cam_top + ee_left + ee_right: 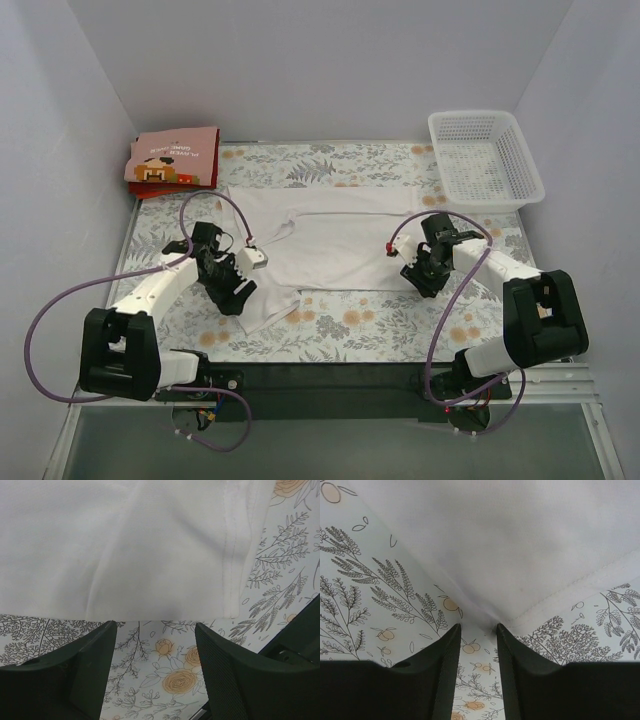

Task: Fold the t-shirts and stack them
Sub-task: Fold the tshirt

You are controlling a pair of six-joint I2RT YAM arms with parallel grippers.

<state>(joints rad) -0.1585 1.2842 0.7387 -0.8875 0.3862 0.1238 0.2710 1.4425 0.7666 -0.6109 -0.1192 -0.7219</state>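
A white t-shirt [330, 245] lies partly spread on the floral table cover, with one end trailing to the near left. My left gripper [236, 292] is open at that near-left part; in the left wrist view its jaws [155, 630] are wide apart just short of the shirt's edge [150, 555], with only table cover between them. My right gripper [424, 272] is at the shirt's right edge; in the right wrist view its fingertips [477, 627] stand apart at a hemmed corner of the shirt [520, 540]. A folded pink printed t-shirt [172, 160] lies on a red one [150, 190] at the far left.
A white lattice basket [485, 155] stands at the far right corner. White walls close in the table on three sides. Purple cables loop from both arms. The floral cover [350, 325] is bare along the near side.
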